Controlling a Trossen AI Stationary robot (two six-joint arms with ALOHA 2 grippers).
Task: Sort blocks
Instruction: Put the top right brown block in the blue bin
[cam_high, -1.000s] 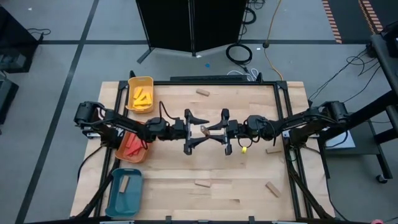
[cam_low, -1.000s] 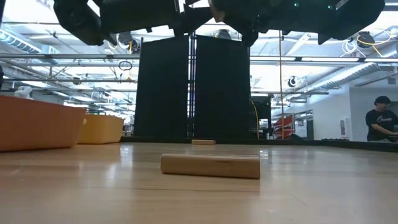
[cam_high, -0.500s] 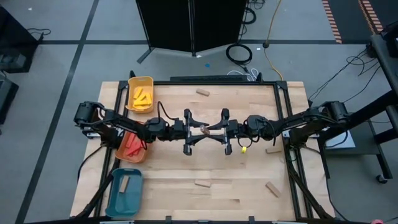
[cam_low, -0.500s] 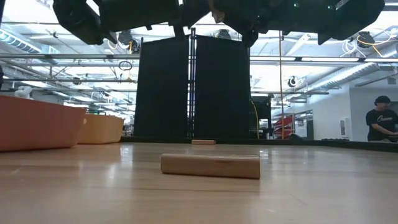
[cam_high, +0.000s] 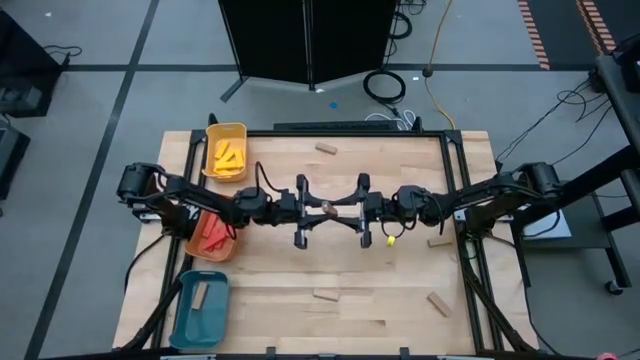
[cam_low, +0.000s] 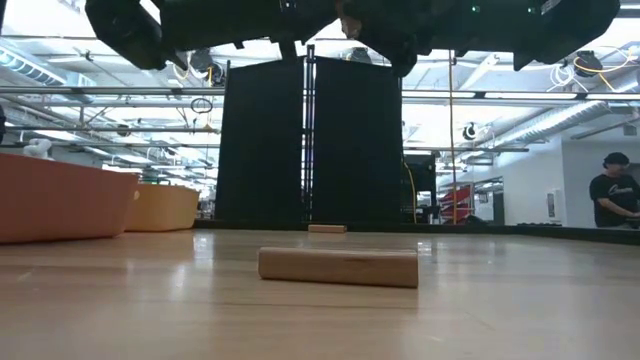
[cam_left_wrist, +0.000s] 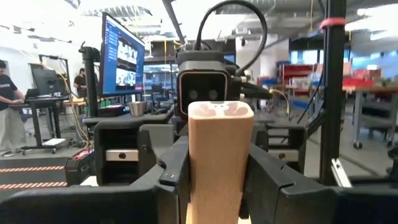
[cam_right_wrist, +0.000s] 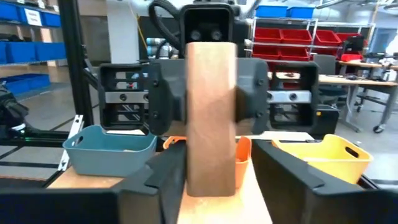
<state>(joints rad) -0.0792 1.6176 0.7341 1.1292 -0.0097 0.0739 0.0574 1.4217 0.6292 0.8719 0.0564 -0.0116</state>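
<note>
Seen from above, the two dark arms met at the centre of the frame, above the pale wooden table (cam_high: 400, 160). Between them hung one small plain tan wooden block (cam_high: 330, 208), clear of the table surface.

The left gripper (cam_high: 320, 210) had its jaws narrow on the block. In the left wrist view, both fingers (cam_left_wrist: 177, 168) pressed the block's long sides. The right gripper (cam_high: 341, 210) faced it end to end. In the right wrist view, its fingers (cam_right_wrist: 168, 180) stood slightly off the wood, so its jaws appeared open and releasing.

This looked like a handover from right to left. To do it well:

1. Confirm that the left grip is square and firm before the right arm withdraws.
2. Draw the right gripper straight back and level, across the block's long axis, so that no finger drags the wood askew.
3. Carry the block to the teal plastic tray (cam_high: 186, 322) at lower left, which already held a tan piece. The orange tray (cam_high: 192, 246) held red bars and the yellow tray (cam_high: 240, 130) yellow ones.

Other tan blocks (cam_high: 327, 295) lay loose on the table, and a small yellow tag hung from the right arm just right of centre.
</note>
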